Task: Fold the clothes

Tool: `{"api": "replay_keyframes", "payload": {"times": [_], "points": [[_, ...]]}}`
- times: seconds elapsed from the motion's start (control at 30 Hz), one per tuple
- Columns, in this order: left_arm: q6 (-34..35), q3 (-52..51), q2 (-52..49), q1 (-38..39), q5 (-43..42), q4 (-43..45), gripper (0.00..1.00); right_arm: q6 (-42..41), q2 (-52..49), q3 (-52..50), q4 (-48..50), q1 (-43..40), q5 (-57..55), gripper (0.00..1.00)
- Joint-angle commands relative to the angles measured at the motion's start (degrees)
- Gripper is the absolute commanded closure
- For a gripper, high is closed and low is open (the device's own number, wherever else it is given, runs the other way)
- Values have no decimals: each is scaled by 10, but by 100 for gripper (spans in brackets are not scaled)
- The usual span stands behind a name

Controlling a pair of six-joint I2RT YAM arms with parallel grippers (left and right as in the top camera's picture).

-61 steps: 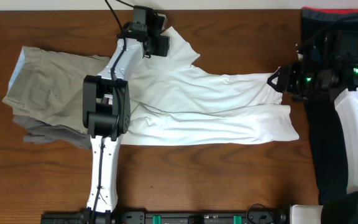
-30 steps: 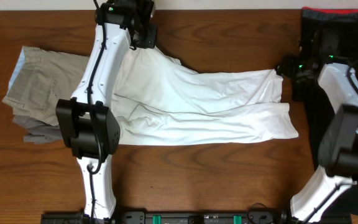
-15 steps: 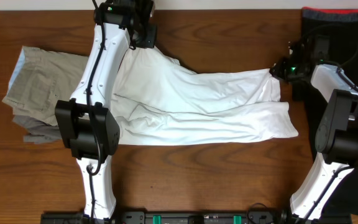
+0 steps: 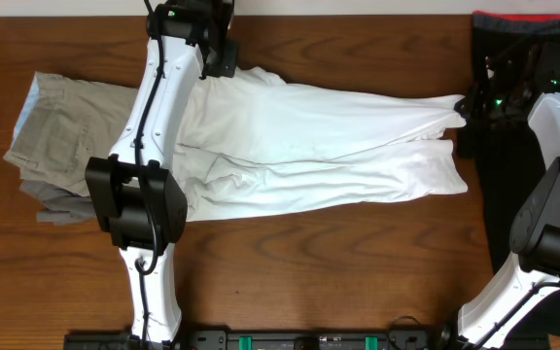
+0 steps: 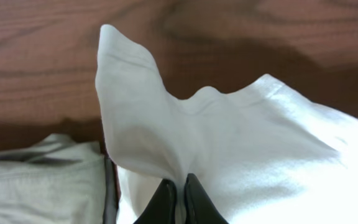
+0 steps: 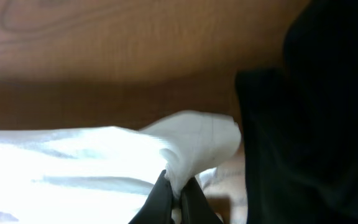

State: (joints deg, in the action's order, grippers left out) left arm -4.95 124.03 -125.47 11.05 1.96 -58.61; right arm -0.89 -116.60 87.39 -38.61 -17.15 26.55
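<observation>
Overhead: the T-shirt (image 4: pixel 309 136) lies on the wooden table (image 4: pixel 338 272), drawn out in a long band. Its long axis runs left to right across the table, dipping slightly toward the right. The cloth is wrinkled, with a lengthwise fold line through the middle. The shirt's left end lies beside the folded trousers (image 4: pixel 66 146), and its right end reaches the edge of the black garment (image 4: pixel 533 194), which has a red band (image 4: pixel 528 17) at the far edge. The left gripper (image 4: pixel 220 60) is at the shirt's far left corner. The right gripper (image 4: pixel 465 107) is at the far right corner, where the cloth is pulled to a point.

Left wrist: the left gripper (image 5: pixel 179 183) has its fingers pressed together, pinching a raised peak of white shirt (image 5: pixel 229 143). Trousers (image 5: pixel 36 180) show lower left and bare table (image 5: pixel 229 37) above.

Right wrist: the right gripper (image 6: pixel 178 185) has its fingers closed, pinching a bunched corner of shirt (image 6: pixel 191 140). The rest of the cloth trails away to the left. The black garment (image 6: pixel 316 93) is just beside the corner on the right; table (image 6: pixel 104 50) lies beyond.
</observation>
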Motion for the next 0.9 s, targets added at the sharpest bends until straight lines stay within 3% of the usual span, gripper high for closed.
{"api": "replay_keyframes", "payload": {"times": [0.0, 0.5, 0.87], "points": [[-3, 12, 28, 0, 17, -23, 94, 38, 9, 6, -20, -1, 3, 96], [29, 0, 53, 0, -44, -267, 94, 139, 27, 7, -203, 0, 7, 96], [68, -132, 52, 0, -41, -318, 94, 174, 28, 7, -272, 0, -24, 98]]}}
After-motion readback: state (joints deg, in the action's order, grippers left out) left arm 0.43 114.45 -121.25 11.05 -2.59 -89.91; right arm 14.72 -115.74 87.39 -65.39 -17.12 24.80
